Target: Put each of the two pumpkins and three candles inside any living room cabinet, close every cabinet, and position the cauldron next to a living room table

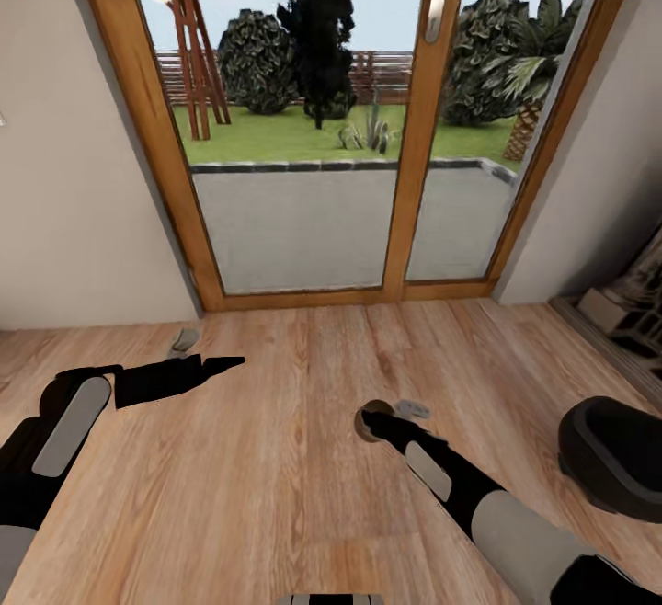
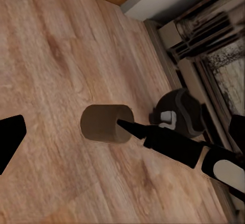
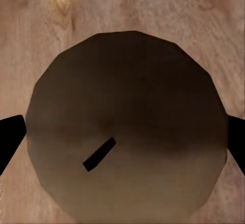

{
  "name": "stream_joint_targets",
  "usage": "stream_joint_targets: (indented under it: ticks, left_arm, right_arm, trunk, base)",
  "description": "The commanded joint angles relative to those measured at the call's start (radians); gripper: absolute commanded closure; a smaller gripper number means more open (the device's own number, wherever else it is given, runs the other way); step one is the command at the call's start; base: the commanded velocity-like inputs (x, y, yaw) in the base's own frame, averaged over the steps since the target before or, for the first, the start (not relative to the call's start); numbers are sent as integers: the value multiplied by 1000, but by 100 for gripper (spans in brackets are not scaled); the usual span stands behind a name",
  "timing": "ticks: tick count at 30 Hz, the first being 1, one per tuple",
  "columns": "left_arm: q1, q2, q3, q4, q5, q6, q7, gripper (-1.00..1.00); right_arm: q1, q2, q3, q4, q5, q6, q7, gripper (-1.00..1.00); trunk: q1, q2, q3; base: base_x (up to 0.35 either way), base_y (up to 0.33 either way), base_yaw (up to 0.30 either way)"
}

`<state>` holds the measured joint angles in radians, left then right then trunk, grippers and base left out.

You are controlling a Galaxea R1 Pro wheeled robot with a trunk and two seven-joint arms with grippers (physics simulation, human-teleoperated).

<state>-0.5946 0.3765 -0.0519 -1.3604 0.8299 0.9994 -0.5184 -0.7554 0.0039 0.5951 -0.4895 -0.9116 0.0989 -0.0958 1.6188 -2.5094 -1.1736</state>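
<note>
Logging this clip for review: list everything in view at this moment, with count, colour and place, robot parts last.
candle: one, beige-tan with a dark wick, between the right gripper's fingers above the wooden floor.
cauldron: one, black, on the floor at the robot's right.
glass door: two panes, orange-brown wooden frame, straight ahead, with a metal handle; garden beyond.
floor: light brown wood planks.
walls: beige, either side of the door.
fireplace: dark opening with pale stone surround, far right edge; details unclear.
left gripper: black, held out over the floor, holding nothing; jaw state unclear.
right gripper: black, shut on the candle.
</note>
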Motion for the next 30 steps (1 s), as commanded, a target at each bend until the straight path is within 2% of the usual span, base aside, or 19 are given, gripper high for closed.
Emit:
stream_joint_targets:
  ticks: [1, 3, 9, 15, 21, 30]
  left_arm:
    - [0, 1, 0, 0, -4, 2, -5, -100]
    - [-1, 1, -1, 0, -4, 2, -5, -100]
    - [-1, 1, -1, 0, -3, 2, -5, -100]
    - [0, -1, -1, 0, -3, 2, -5, -100]
    - [-1, -1, -5, -2, -5, 2, -5, -100]
    - [0, -1, -18, -3, -5, 1, -5, -100]
  right_arm:
    - [-1, -6, 7, -4, -17, 3, -7, 100]
    - [-1, -18, 6, -7, -36, 5, -4, 100]
    - [2, -46, 7, -38, -55, 12, 14, 100]
    - [2, -53, 6, -40, -60, 13, 16, 100]
    - [2, -57, 7, -40, -93, 13, 17, 100]
    - [2, -58, 8, -40, -97, 14, 50, 100]
  trunk:
    - [-1, 0, 4]
    - [-1, 0, 14]
    - [-4, 2, 43]
    - [-7, 3, 72]
    - [-10, 5, 101]
    - [-14, 7, 144]
  base:
    - [0, 0, -261]
    - [0, 0, -250]
    - [-48, 0, -243]
    - [-158, 0, -241]
    - [-13, 0, -241]
    - [-78, 0, -241]
